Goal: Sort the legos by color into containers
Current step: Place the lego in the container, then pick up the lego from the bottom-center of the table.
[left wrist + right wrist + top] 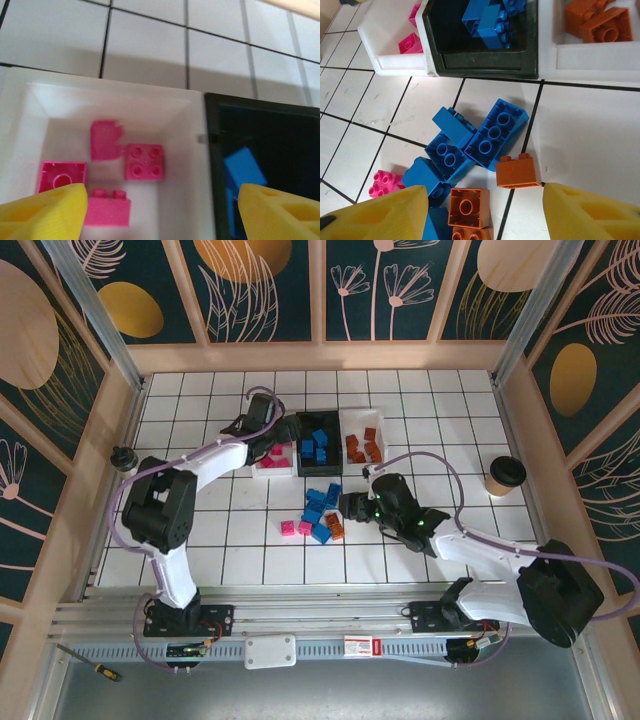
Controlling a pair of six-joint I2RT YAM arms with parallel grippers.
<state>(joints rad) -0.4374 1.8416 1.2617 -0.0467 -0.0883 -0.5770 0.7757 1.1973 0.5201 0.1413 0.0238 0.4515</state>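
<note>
Your right gripper (485, 212) hangs spread wide over the loose legos (487, 132) short of the trays, probably lining up an orange brick (517, 171). Your left gripper (160, 212), spread and empty, hovers over the white tray (115, 85) collecting pinks.

You have a lidded paper cup (506, 476) at the tiled table's (250, 565) right edge. A dark-capped bottle (123, 459) stands at its left edge, and a screwdriver (92, 663) lies below its near-left corner.

Pink, blue, orange legos (495, 132) in three side-by-side trays (485, 61), more loose nearby.
</note>
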